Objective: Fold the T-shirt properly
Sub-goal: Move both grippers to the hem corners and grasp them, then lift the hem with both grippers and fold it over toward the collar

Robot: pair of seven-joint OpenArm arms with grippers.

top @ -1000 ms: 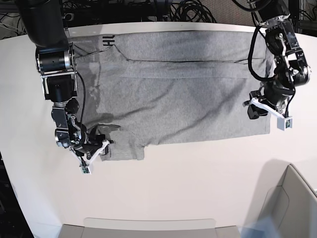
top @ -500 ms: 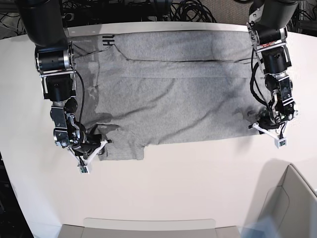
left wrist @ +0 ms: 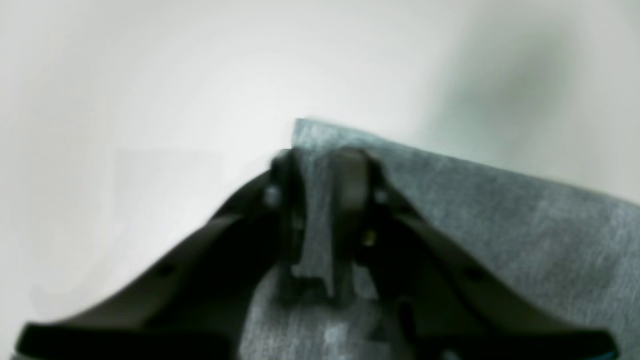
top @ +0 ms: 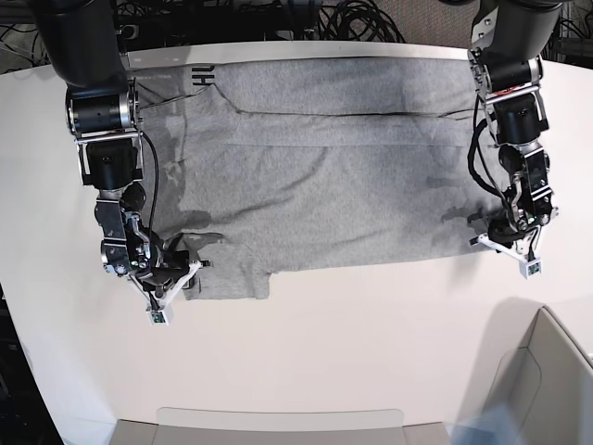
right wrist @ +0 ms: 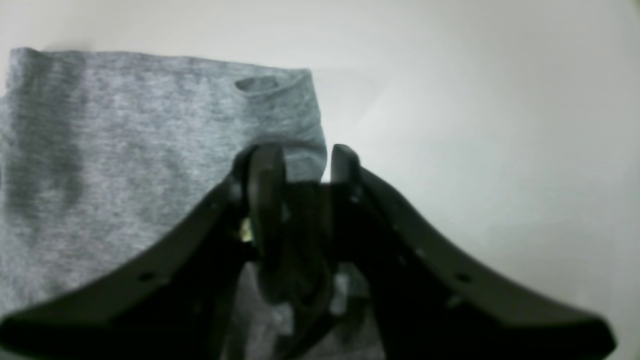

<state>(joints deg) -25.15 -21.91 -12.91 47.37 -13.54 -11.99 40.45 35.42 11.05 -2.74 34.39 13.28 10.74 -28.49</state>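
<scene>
The grey T-shirt (top: 324, 158) lies spread flat on the white table (top: 371, 324), with black lettering (top: 202, 76) peeking out at its far left edge. At the shirt's near right corner, my left gripper (top: 508, 243) is down on the cloth. In the left wrist view its jaws (left wrist: 320, 180) stand narrow, with a strip of T-shirt (left wrist: 500, 225) between them. My right gripper (top: 181, 278) is at the sleeve on the near left. Its fingers (right wrist: 302, 165) are closed in on the hem of the T-shirt (right wrist: 125, 140).
A grey bin (top: 547, 380) stands at the near right corner. A pale tray edge (top: 278, 422) runs along the front. Black cables (top: 352, 19) lie behind the table's far edge. Bare white table lies in front of the shirt.
My left arm came down from above the shirt's right edge to its near corner, and its jaws stayed narrow. The right gripper stayed at the sleeve and its jaws closed in.
</scene>
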